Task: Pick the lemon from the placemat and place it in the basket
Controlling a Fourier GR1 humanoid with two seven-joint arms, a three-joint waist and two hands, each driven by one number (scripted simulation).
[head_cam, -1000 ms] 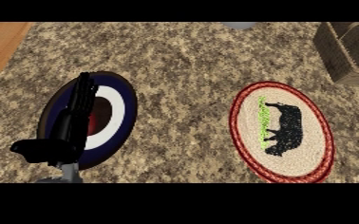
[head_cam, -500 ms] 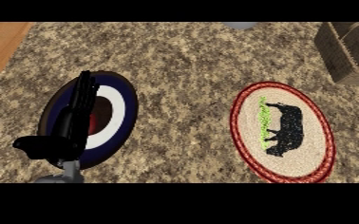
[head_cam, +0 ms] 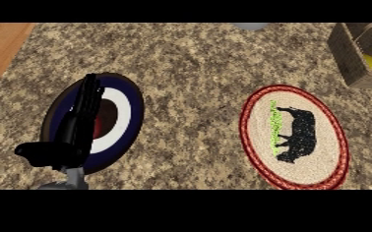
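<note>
A: Hunting for the lemon: none showing on the blue mat [head_cam: 125, 109] at near left, nor on the red-rimmed mat [head_cam: 323, 128] at right.

B: It's in the basket, where a bit of yellow shows. Left hand [head_cam: 75, 132] stretched flat over the blue mat, idle; fingers straight, thumb out, gripping nothing visible.

A: Basket [head_cam: 352, 54] far right, well apart.

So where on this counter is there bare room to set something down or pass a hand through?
The widest bare stretch of counter runs between the target-patterned mat and the red-rimmed placemat, and across the far side up to the basket at far right. The near left is crowded: the left hand, fingers straight, lies over the target mat.
</note>
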